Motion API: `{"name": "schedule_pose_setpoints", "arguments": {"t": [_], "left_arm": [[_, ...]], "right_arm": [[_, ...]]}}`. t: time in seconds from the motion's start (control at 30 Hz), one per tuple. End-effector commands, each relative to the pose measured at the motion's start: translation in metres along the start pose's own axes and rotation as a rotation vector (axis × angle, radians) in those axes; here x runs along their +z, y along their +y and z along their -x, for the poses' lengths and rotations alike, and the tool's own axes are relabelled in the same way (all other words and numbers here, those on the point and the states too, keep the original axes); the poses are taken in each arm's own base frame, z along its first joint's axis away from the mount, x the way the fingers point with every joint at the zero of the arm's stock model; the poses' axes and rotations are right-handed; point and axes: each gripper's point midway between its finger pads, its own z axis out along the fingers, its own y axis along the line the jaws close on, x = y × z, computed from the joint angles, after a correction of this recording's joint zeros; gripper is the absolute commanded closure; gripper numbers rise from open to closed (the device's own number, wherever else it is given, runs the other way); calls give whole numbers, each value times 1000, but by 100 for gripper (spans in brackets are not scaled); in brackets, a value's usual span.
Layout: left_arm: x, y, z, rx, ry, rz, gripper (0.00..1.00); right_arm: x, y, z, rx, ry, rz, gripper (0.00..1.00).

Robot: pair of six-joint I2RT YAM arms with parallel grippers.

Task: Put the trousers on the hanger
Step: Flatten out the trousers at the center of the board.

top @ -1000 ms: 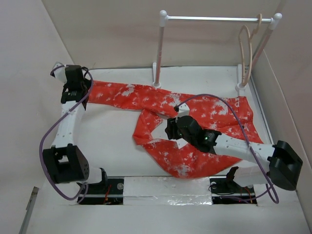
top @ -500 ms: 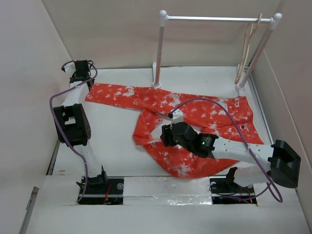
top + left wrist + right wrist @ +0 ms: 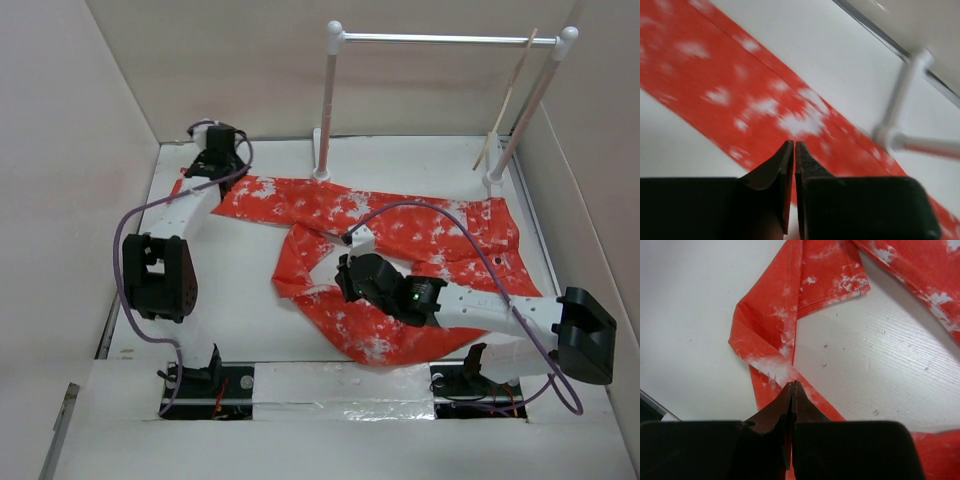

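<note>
Seen from above, a white table (image 3: 230, 290) is shown with the trousers (image 3: 300, 205) spread flat across it. The wide waist end lies towards the right wall and both legs run left. One leg is stretched along the far side; the other is doubled back in a fold near the middle. The hanger (image 3: 505, 100) is hung by its hook at the right end of the rack's metal rail (image 3: 440, 39). It is seen edge-on as a thin pale line, well apart from the cloth, and nothing has been put on it yet.

The left claw (image 3: 794, 146) is held at the far left, by the end of the stretched leg. In its own blurred wrist view its fingers are pressed together over the cloth, though whether a hem is pinched between them cannot be told. The right claw (image 3: 792, 386) is held above the fold of the nearer leg, its fingers closed tight with no cloth between them.

The two claws are judged to be placed far apart along the garment so that the legs can be drawn straight and laid together — a tidy, narrow bundle is needed before it can be draped over the hanger. The task is judged to be at an early stage.
</note>
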Motion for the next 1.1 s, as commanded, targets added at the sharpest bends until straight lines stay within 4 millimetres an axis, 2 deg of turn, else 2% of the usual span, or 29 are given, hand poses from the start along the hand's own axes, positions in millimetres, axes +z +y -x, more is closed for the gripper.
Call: {"name": "schedule_pose_setpoints", "arguments": {"t": [0.0, 0.03, 0.07, 0.1, 0.13, 0.17, 0.2, 0.23, 0.27, 0.33, 0.37, 0.43, 0.47, 0.5, 0.63, 0.8, 0.83, 0.9, 0.93, 1.0, 1.03, 1.07], "left_arm": [[-60, -36, -31, 41, 68, -132, 100], [-71, -40, -67, 37, 159, -192, 100], [-81, -42, -80, 29, 186, -234, 100], [-104, -46, -80, 7, 167, -301, 100], [-115, -50, -84, -10, 154, -358, 100], [-112, -24, -121, -17, 211, -320, 99], [-125, -17, -120, -36, 190, -348, 94], [-123, 4, -151, -33, 245, -335, 88], [-125, 14, -161, -46, 263, -326, 77], [-135, 24, -176, -56, 275, -364, 68], [-133, 46, -201, -53, 317, -329, 59], [-138, 54, -209, -68, 320, -349, 54], [-138, 67, -225, -68, 347, -339, 48], [-141, 68, -228, -79, 350, -357, 48], [-148, 70, -246, -81, 414, -401, 47], [-140, 82, -257, -68, 428, -359, 51], [-140, 77, -255, -73, 422, -379, 52], [-137, 72, -256, -82, 433, -389, 58], [-134, 67, -252, -87, 421, -391, 81], [-133, 60, -242, -75, 396, -400, 100], [-131, 64, -238, -66, 384, -366, 100], [-133, 53, -223, -66, 351, -381, 100]], "right_arm": [[-14, 4, 40, 12, -115, -3, 95], [-17, 1, 44, 5, -136, -12, 94], [-20, -1, 45, 3, -146, -14, 92], [-23, -6, 48, 10, -158, -17, 90], [-23, -5, 42, 1, -142, -3, 84], [-24, -5, 38, -1, -131, 3, 81], [-26, -6, 36, 2, -124, 9, 73], [-27, -1, 30, -3, -100, 44, 69], [-26, -1, 23, -8, -84, 57, 65], [-27, 3, 17, -6, -73, 88, 57], [-25, 5, 16, -5, -80, 103, 55], [-28, 16, 14, -42, -66, 157, 50], [-27, 16, 10, -61, -42, 159, 50], [-29, 20, 14, -63, -38, 167, 50], [-30, 21, 9, -70, -26, 172, 50], [-23, 22, 8, -57, -43, 169, 50], [-21, 20, 8, -58, -43, 153, 50], [-20, 16, 7, -63, -20, 120, 50], [-18, 11, 5, -57, -18, 89, 50], [-19, 6, 4, -48, -26, 69, 51], [-24, 4, 10, -30, -51, 65, 51], [-25, 0, 9, -28, -56, 59, 52]]}}
